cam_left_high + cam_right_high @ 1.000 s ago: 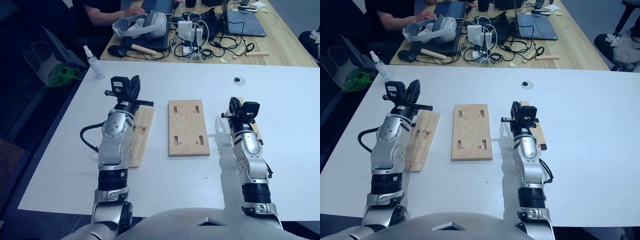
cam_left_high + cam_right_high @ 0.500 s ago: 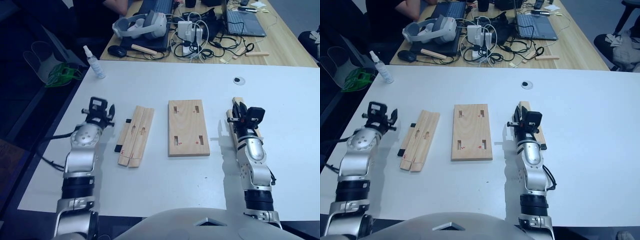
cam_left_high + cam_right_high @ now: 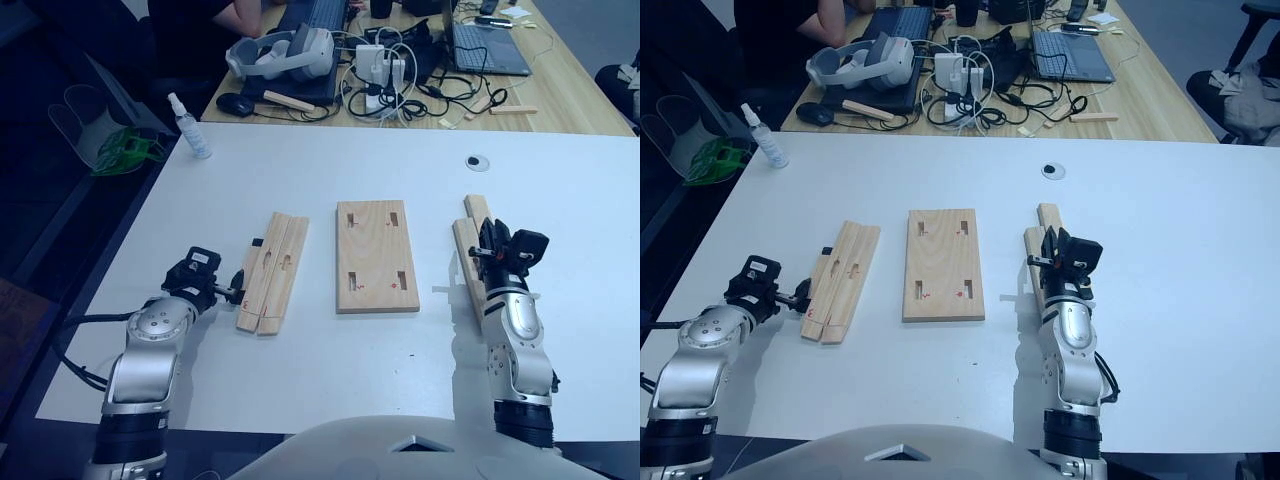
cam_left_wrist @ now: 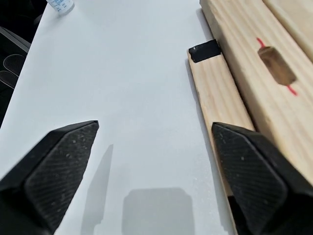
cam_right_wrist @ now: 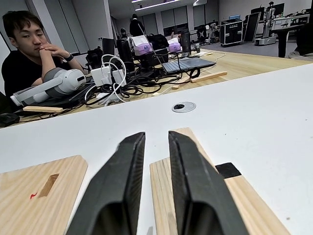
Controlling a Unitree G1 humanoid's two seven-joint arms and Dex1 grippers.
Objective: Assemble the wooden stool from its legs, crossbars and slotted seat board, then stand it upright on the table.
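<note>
Two bundles of wood are laid flat on the white table [image 3: 300, 170], one to each side of the slotted seat board [image 3: 376, 255]. The board is set flat in the middle with its four slots facing up.

The left bundle [image 3: 275, 270] of legs and crossbars is placed just beside the board. The right bundle [image 3: 466, 250] is partly hidden by the right arm.

The left gripper [image 4: 155, 125] is held low at the outer near end of the left bundle, spread wide with nothing gripped. One finger [image 4: 249, 181] is seen over the outermost piece, the other over bare table. Whether the wood is touched cannot be told.

The right gripper [image 5: 156, 134] is held just over the right bundle. Its fingers are drawn almost together, with a thin gap left and nothing between them.

A round grommet [image 3: 479, 160] is set into the table beyond the right bundle, and a spray bottle [image 3: 190, 128] is stood at the far left corner. On the wooden desk [image 3: 570, 95] behind, a headset [image 3: 280, 50], tangled cables [image 3: 400, 85] and a laptop [image 3: 485, 45] are crowded together.
</note>
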